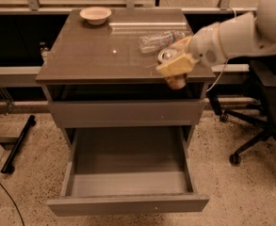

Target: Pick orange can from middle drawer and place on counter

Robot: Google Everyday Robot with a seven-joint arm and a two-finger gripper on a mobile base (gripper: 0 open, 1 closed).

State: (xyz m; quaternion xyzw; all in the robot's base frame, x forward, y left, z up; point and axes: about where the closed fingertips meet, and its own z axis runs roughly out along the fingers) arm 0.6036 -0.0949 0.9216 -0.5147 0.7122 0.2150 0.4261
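Observation:
My gripper point(174, 66) is shut on the orange can point(171, 68), whose silver top faces up-left and whose orange-brown body pokes out below the tan fingers point(175, 66). It holds the can above the front right part of the counter point(100, 55), close to its front edge. The middle drawer point(128, 173) is pulled out wide below, and its inside is empty. My white arm point(241, 29) reaches in from the upper right.
A clear plastic bottle point(158, 39) lies on its side on the counter right behind the gripper. A pale bowl point(95, 15) stands at the back left. An office chair point(264, 117) is at the right, and a black bar point(17, 142) lies on the floor left.

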